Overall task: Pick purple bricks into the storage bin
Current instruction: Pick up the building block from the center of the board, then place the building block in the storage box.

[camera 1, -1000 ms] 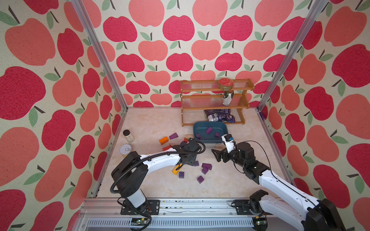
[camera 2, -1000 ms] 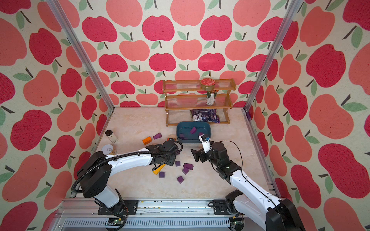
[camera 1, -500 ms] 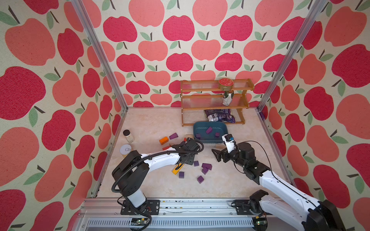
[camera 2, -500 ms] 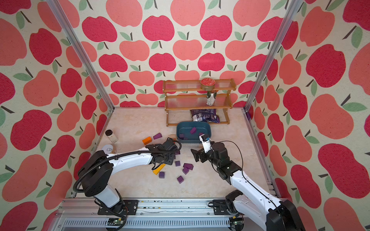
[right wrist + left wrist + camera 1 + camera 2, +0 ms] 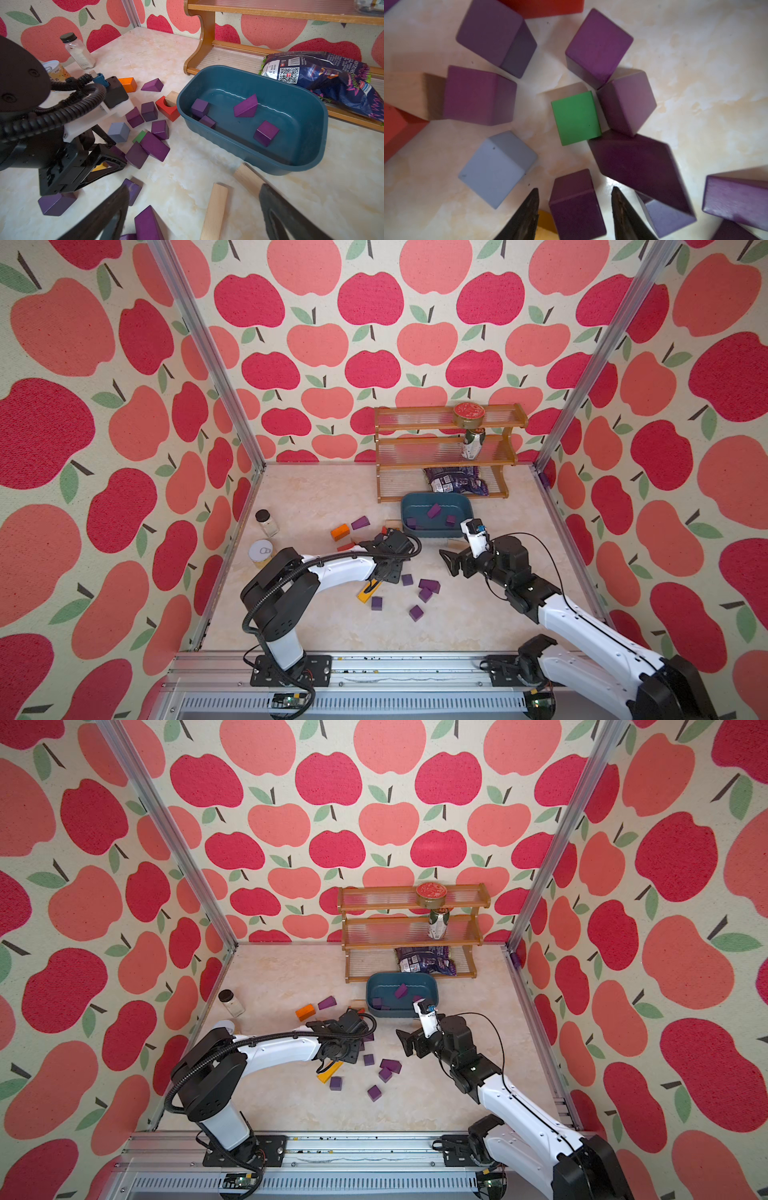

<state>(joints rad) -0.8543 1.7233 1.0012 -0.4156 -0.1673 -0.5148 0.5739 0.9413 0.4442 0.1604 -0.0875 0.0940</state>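
Several purple bricks lie loose on the table mid-floor, among them cubes [image 5: 407,579] [image 5: 416,612] and a wedge [image 5: 360,523]. The teal storage bin [image 5: 432,533] [image 5: 249,153] stands before the shelf and holds several purple bricks [image 5: 266,133] [image 5: 245,106]. My left gripper [image 5: 386,572] [image 5: 575,188] is down in the cluster, open, its jaws standing either side of one purple cube [image 5: 576,207] with a small gap on each side. My right gripper [image 5: 455,562] [image 5: 194,187] hovers wide open near the bin's front, with nothing between its fingers.
A wooden shelf rack [image 5: 446,456] at the back carries a tin, a can and a purple snack bag [image 5: 455,481]. A glass jar [image 5: 267,522] and a can [image 5: 261,551] stand at the left. Among the bricks lie orange [image 5: 340,532], yellow [image 5: 368,593], green [image 5: 576,118], light-blue [image 5: 497,168], red [image 5: 168,108] and plain wood [image 5: 215,209] blocks.
The left gripper's jaws have narrowed around the purple cube, and the left arm has barely shifted. The right arm has stayed where it was, still wide open.
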